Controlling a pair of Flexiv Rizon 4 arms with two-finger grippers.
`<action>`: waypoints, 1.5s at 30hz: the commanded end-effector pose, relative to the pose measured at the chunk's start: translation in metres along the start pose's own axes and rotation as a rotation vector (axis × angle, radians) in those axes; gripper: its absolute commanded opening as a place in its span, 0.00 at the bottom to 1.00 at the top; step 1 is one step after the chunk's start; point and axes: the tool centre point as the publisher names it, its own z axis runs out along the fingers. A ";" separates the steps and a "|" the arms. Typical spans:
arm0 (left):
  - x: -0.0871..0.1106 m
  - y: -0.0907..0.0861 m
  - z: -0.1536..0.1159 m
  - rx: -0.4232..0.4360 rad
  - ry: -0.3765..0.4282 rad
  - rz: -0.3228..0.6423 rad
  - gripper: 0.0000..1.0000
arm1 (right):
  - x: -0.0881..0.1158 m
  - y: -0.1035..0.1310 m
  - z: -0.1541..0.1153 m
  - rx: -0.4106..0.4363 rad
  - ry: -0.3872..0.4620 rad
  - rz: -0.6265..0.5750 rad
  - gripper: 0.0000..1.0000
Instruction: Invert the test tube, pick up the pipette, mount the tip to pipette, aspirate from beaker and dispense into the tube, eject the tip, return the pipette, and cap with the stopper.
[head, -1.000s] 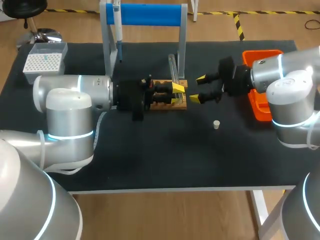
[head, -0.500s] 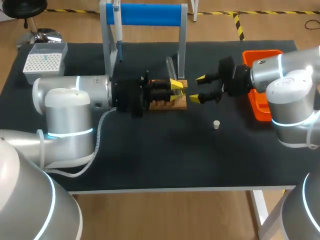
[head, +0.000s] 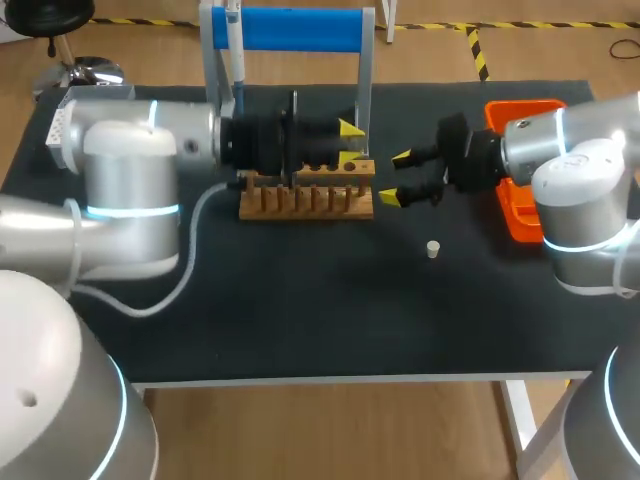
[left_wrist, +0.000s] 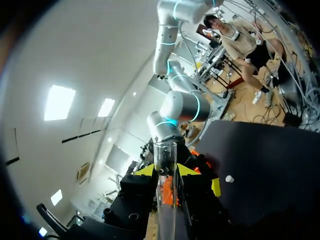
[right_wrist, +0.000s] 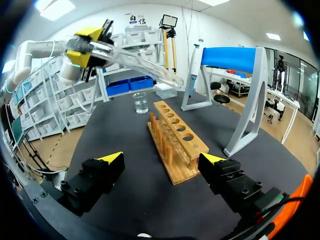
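Left gripper (head: 350, 143) is pinching the glass test tube (right_wrist: 145, 65) from both sides. The tube pokes out past the yellow tips, tilted a little off level, up in the air over the far side of the wooden rack (head: 305, 200). Right gripper (head: 397, 178) hangs just right of the rack, fingers spread wide, nothing in them. Moving outward: one small white stopper (head: 433, 249) sits alone, near and to the right of the rack. One beaker (right_wrist: 141, 102) stands beyond the rack's left end. One pipette (head: 235, 50) hangs on the blue stand (head: 290, 28) at the far edge. One orange bin (head: 520, 108) sits at the right, one tip box (head: 58, 125) far left. All of it is on a black table (head: 300, 320).
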 end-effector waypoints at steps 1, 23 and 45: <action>-0.010 0.000 -0.003 -0.030 0.104 -0.263 0.00 | 0.000 0.000 -0.001 0.000 0.000 0.000 1.00; -0.023 0.020 -0.010 -0.023 0.145 -0.452 0.00 | 0.000 0.000 -0.001 0.000 0.000 0.000 1.00; -0.045 0.050 -0.015 -0.051 0.229 -0.646 0.00 | 0.000 0.000 -0.001 0.000 0.000 0.000 1.00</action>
